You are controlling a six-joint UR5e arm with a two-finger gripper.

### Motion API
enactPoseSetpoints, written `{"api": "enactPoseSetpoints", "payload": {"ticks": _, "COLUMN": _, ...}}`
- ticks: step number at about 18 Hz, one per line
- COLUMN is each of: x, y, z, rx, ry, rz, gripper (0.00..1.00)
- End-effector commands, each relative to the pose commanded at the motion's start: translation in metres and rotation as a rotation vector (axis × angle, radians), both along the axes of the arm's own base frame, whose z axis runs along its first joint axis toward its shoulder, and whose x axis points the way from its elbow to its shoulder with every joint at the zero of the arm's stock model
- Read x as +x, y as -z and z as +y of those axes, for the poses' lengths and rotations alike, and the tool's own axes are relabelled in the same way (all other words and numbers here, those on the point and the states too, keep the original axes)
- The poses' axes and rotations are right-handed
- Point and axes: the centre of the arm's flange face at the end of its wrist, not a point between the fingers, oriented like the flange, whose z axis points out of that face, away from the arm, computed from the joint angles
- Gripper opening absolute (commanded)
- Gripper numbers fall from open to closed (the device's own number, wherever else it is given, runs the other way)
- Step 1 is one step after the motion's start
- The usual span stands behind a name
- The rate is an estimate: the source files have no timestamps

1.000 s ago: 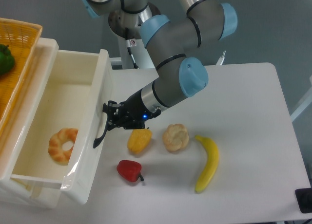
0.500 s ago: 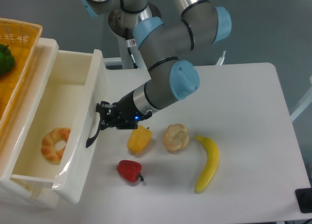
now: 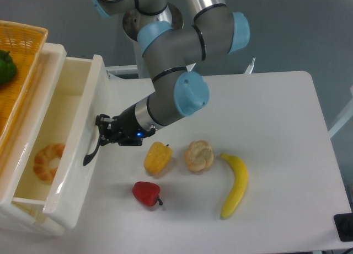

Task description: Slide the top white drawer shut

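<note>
The top white drawer (image 3: 83,154) is seen partly pulled out at the left of the table (image 3: 276,127), its long axis run from upper right to lower left and its front face turned right, toward the arm. A ring-shaped bread is seen inside it. The black handle (image 3: 91,150) on that front is met by the gripper (image 3: 103,133), pressed at its upper end; whether the fingers are clamped on it cannot be told. Beside them on the table are laid a yellow pepper (image 3: 156,158), a red pepper (image 3: 146,194), a bun (image 3: 198,155) and a banana (image 3: 235,185). An orange wicker basket (image 3: 22,49) is set above the drawer.
</note>
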Motion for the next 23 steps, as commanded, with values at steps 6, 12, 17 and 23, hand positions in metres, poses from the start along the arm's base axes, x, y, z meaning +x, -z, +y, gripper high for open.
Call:
{"api": "enactPoseSetpoints", "payload": {"ticks": 6, "x": 0.031, "y": -0.002, "z": 0.016, "rx": -0.008, "ry": 0.029, "rz": 0.003, "gripper": 0.00}}
{"api": "enactPoseSetpoints", "payload": {"ticks": 12, "x": 0.050, "y": 0.002, "z": 0.025, "rx": -0.016, "ry": 0.051, "rz": 0.003, "gripper": 0.00}}
{"api": "enactPoseSetpoints", "payload": {"ticks": 17, "x": 0.053, "y": 0.000, "z": 0.027, "rx": -0.010, "ry": 0.060, "rz": 0.007, "gripper": 0.00}}
{"api": "enactPoseSetpoints", "payload": {"ticks": 23, "x": 0.008, "y": -0.012, "z": 0.015, "rx": 0.008, "ry": 0.012, "rz": 0.079, "gripper": 0.82}}
